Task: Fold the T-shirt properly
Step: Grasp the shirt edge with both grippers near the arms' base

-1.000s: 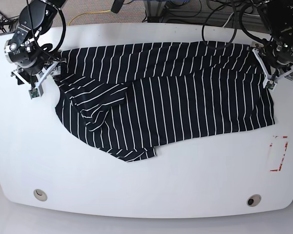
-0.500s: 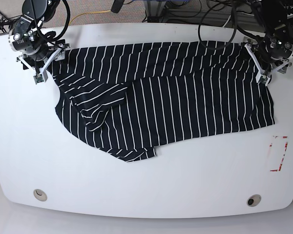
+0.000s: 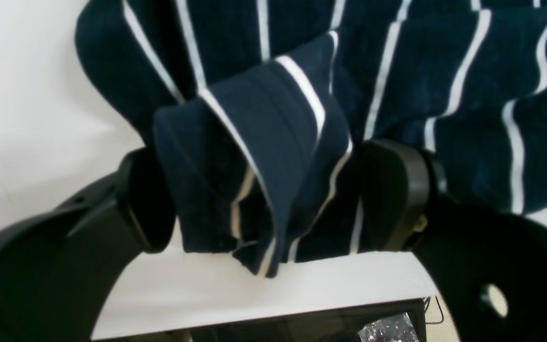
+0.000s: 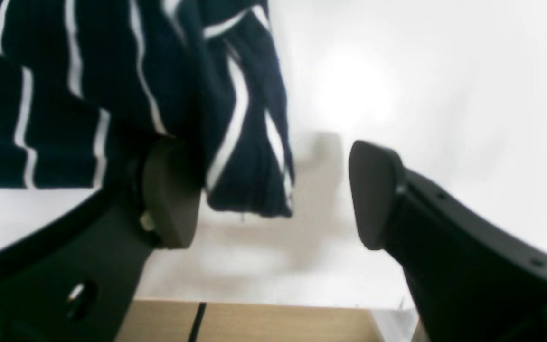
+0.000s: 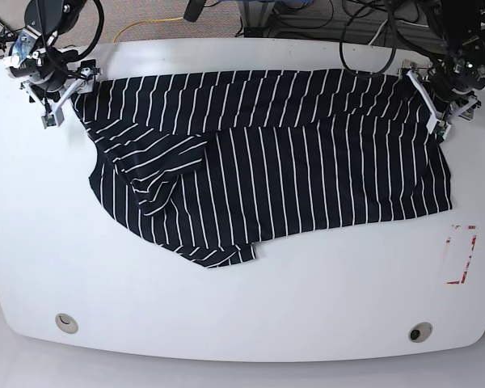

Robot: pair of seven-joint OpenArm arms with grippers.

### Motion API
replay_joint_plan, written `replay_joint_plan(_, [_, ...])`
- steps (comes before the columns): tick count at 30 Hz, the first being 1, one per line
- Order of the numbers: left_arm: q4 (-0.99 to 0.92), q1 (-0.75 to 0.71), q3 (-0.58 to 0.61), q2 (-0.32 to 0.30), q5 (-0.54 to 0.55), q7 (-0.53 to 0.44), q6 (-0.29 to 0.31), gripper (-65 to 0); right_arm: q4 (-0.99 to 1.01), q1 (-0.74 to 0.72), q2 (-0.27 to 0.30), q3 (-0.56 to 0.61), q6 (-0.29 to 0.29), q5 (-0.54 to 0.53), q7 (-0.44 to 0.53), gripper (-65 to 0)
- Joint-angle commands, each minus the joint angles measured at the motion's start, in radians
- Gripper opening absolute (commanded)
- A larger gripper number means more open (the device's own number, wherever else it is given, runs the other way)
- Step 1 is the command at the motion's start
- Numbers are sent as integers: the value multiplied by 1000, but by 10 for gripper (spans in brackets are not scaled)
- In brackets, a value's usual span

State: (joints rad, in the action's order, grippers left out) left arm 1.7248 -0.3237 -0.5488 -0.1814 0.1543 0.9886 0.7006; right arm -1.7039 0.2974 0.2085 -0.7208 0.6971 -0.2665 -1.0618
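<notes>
A: Starting at the left of the base view, with the right gripper [image 4: 273, 194]. Stands open at the far left corner of the T-shirt [image 5: 307, 162]. Touches a hanging tip of cloth with one pad only; leaves the other pad well apart from it.

B: And the garment itself? Where exactly?

A: Lies spread across the far half of the white table [image 5: 226, 307], long side running left to right. Reaches from one gripper to the other along the far edge.

B: How far along, then?

A: Early, probably. Shows one sleeve [image 5: 158, 162] turned over the body on the left. Seems also to have a far strip laid over the middle, judging by a slanted crease line. Otherwise looks open and flat, with an uneven near edge at the lower left. Needs the main folds yet, and some smoothing.

B: Moving on to the right side?

A: Left gripper [image 3: 266, 194] there, at the far right corner. Has closed on a thick bunch of striped cloth, with pads against both sides of it.

B: Any brand, label or writing?

A: None readable on the cloth; only thin white stripes on dark navy. Near the right edge of the table, a small marker with red lines [image 5: 461, 255]. Too small to read, if carrying letters at all.
</notes>
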Motion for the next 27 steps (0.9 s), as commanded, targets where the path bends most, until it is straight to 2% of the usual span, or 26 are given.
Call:
replay_joint_plan(1, [-6, -7, 0, -11, -66, 34, -2, -115, 3, 1, 64, -6, 1, 16, -1, -190])
replay_joint_plan(9, [-7, -7, 2, -11, -68, 34, -2, -115, 1, 23, 151, -6, 1, 22, -68, -190])
replay_joint_plan(15, [-7, -7, 2, -11, -68, 34, -2, -115, 0, 21, 210, -12, 1, 16, -71, -190])
replay_joint_plan(24, [-7, -9, 2, -11, -69, 34, -2, -115, -91, 23, 182, -12, 1, 16, -91, -197])
replay_joint_plan(26, [-7, -13, 0, -11, -69, 34, -2, -115, -91, 19, 168, -12, 1, 16, -94, -246])
replay_joint_plan(27, [-7, -13, 0, -11, -69, 34, -2, -115, -91, 18, 156, -10, 1, 16, -94, -300])
